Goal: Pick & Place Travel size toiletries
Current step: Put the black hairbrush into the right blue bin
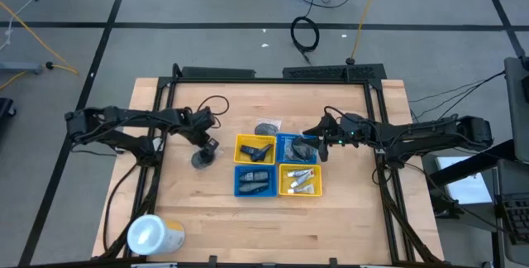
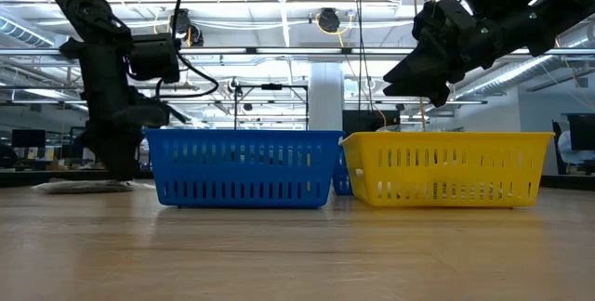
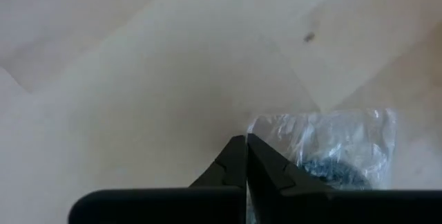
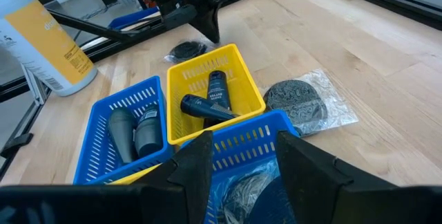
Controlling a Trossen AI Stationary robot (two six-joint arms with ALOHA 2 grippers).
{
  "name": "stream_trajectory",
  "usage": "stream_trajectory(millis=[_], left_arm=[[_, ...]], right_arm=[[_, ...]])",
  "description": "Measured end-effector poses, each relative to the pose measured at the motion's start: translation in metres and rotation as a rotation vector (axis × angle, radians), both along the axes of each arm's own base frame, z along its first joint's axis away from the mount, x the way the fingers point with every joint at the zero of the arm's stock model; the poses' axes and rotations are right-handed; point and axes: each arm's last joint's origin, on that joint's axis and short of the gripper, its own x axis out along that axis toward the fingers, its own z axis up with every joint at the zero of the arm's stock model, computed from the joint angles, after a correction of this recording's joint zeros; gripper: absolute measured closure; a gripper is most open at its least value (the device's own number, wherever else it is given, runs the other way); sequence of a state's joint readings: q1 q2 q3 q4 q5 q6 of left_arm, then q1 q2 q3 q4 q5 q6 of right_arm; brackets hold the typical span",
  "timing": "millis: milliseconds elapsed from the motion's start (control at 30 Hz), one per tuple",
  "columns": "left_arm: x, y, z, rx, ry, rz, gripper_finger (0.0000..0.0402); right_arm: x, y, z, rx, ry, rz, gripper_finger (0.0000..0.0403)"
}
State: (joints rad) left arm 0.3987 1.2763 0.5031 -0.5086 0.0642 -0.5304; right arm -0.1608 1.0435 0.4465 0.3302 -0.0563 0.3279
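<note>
A: Nearest us, the left gripper [image 3: 246, 156] has its fingers pinched together on the plastic edge of a wrapped dark round piece [image 3: 331, 165] on the table [image 1: 347, 218].

B: We count 4 trays. The yellow tray [image 4: 210, 89] holds 2 dark bottles [image 4: 207, 108]; a blue tray [image 4: 114, 151] holds 2 grey ones.

A: Another wrapped round [image 4: 300, 99] lies just outside the trays. The right gripper [image 4: 242, 158] hovers spread over the far blue tray [image 4: 248, 137], holding nothing.

B: The table front lies open but for the yellow cylinder [image 1: 154, 235] near its left corner. The second yellow tray holds a few pale tubes.
</note>
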Motion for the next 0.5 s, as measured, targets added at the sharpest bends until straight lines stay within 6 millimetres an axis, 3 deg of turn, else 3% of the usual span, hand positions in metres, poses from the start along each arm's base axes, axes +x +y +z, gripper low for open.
stream_trajectory(millis=[267, 500], left_arm=[[0.001, 0.001, 0.028, 0.038, -0.046, 0.001, 0.0402], [0.001, -0.005, 0.072, 0.117, -0.235, -0.027, 0.0402]], right_arm=[[0.0, 0.0, 0.0, -0.001, 0.0, -0.001, 0.025], [0.0, 0.0, 0.0, -0.003, 0.001, -0.002, 0.025]])
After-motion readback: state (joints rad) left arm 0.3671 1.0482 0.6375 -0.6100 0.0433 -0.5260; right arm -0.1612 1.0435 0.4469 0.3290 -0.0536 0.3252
